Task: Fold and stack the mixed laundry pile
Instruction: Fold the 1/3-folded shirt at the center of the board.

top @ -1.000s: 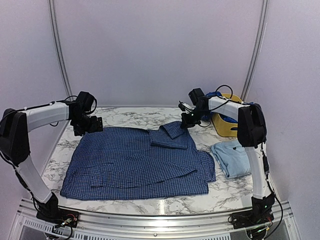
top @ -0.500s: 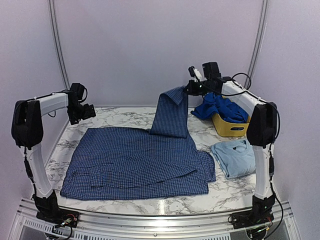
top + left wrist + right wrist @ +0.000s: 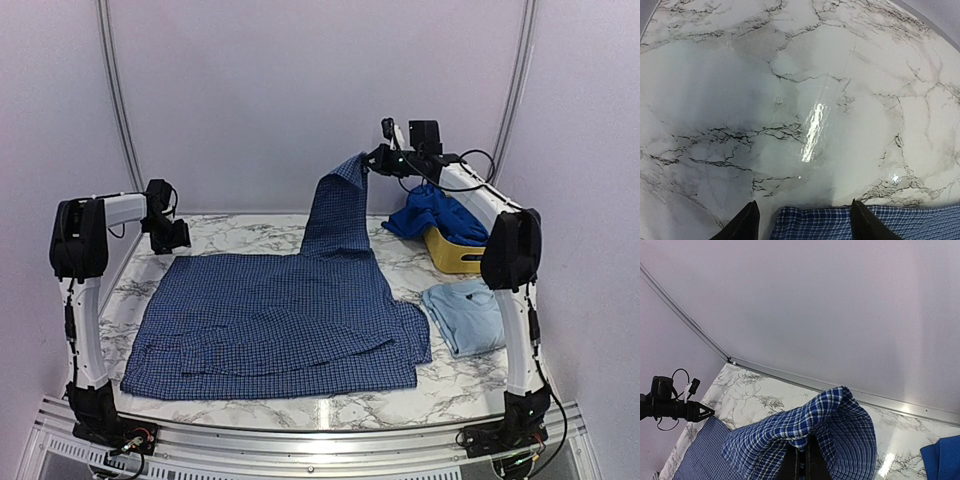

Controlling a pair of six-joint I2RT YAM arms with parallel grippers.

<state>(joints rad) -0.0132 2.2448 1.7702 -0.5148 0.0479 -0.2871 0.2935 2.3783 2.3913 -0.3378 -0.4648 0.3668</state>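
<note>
The navy-and-white check shirt (image 3: 280, 320) lies spread on the marble table (image 3: 250, 232). My right gripper (image 3: 368, 160) is shut on one sleeve (image 3: 340, 215) and holds it high above the table's back; in the right wrist view the cloth (image 3: 805, 432) drapes over the closed fingers. My left gripper (image 3: 172, 238) is open at the shirt's far left corner; in the left wrist view the fingertips (image 3: 747, 225) straddle the shirt's edge (image 3: 840, 225). The folded pale sky-blue T-shirt (image 3: 465, 315) lies at right. A royal-blue piece (image 3: 430, 213) hangs from the yellow basket (image 3: 455, 250).
The yellow basket stands at the back right beside the wall. Curved frame poles (image 3: 115, 100) rise at both back corners. A metal rail (image 3: 300, 435) runs along the near edge. Bare marble (image 3: 805, 100) lies behind the shirt at left.
My right gripper has lifted the sleeve from the shirt's back up high, unfolding it. My left gripper has moved back and left toward the shirt's far corner.
</note>
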